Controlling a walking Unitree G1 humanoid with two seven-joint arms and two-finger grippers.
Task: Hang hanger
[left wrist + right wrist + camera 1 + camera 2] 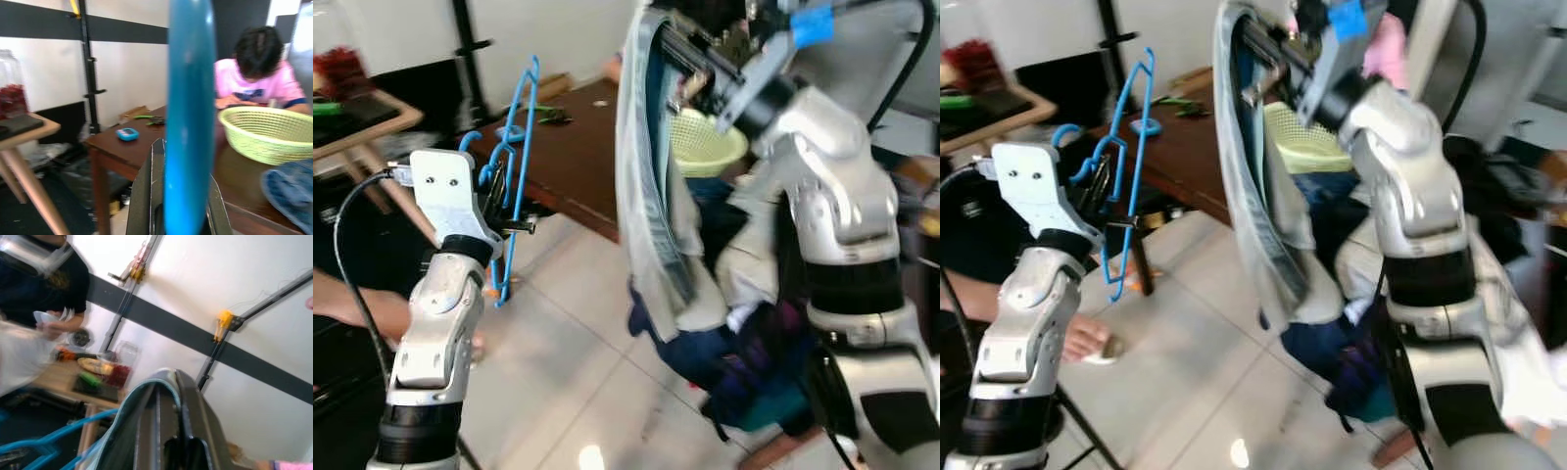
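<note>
A blue plastic hanger (514, 166) stands upright in my left gripper (499, 201), which is shut on its middle, out to the left beside a brown table. In the left wrist view the blue hanger (190, 122) runs up between the black fingers (146, 196). My right gripper (690, 49) is raised high at centre and shut on the collar of a pale grey garment (651, 206) with a dark inner lining, which hangs down from it. The right wrist view shows that garment's edge (146, 396) draped over the fingers (193, 426), with the blue hanger (49, 438) below.
A brown wooden table (573, 157) holds a yellow-green basket (705, 142) and a small blue object (127, 133). A person in a pink shirt (254, 81) sits behind it. A pile of dark clothes (744, 362) lies on the tiled floor. A person's foot (1087, 338) is at the left.
</note>
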